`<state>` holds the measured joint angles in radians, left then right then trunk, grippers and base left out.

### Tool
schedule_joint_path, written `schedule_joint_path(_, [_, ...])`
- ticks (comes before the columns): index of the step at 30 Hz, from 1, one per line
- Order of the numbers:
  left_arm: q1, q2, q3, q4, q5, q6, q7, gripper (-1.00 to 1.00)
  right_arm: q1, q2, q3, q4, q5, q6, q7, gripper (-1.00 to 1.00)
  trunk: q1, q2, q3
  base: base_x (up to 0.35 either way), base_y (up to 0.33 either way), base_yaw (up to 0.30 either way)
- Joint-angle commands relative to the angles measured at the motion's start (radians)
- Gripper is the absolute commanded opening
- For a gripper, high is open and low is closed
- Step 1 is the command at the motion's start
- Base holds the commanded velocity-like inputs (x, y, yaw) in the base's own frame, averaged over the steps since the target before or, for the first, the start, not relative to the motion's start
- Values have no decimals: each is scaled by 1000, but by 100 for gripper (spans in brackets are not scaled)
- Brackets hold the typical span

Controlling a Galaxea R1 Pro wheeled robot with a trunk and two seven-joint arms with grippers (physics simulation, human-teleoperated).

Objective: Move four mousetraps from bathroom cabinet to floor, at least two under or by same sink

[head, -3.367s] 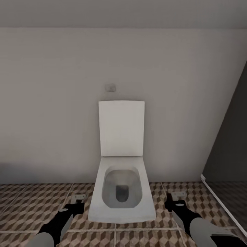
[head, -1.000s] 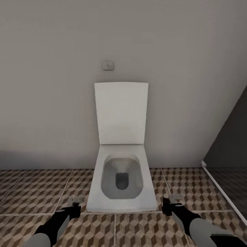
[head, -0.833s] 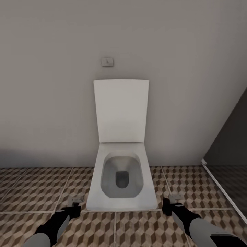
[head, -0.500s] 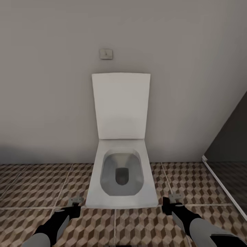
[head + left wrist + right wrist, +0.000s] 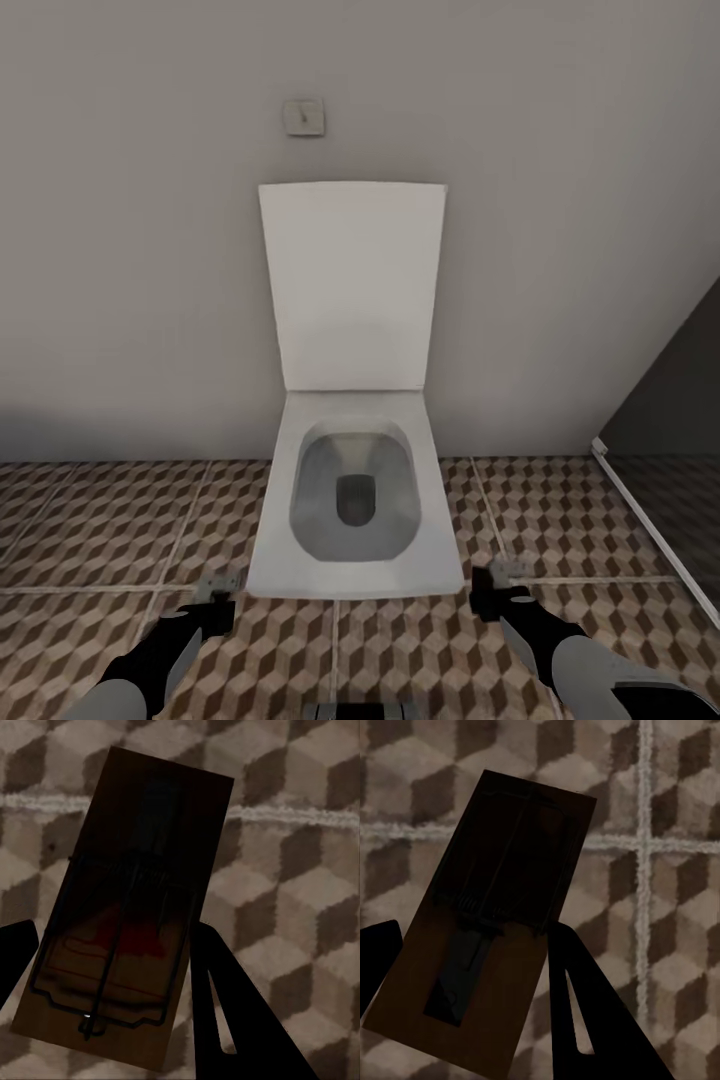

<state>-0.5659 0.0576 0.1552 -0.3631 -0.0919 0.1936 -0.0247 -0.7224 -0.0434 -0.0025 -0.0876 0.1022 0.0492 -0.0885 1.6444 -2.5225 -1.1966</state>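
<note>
A white toilet [image 5: 352, 500] stands on the cube-patterned bathroom floor [image 5: 100, 520].

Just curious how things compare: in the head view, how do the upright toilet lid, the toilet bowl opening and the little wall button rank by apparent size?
1. Upright white rectangular toilet lid, largest.
2. Grey toilet bowl opening.
3. Small square wall button, smallest.
</note>
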Motion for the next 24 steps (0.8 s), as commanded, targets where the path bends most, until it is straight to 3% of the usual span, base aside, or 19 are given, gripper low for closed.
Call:
schedule_joint_path(1, [0,-1,7,-2,-10,5,-4,-100,0,0,0,-1,10,2,-3,-100,0,-1,-5,0,0,0])
schedule_joint_path(24, [0,-1,7,-2,-9,2,-6,-100,0,-1,0,-1,10,-45,-4,-100,11,-6,-94,0,0,0])
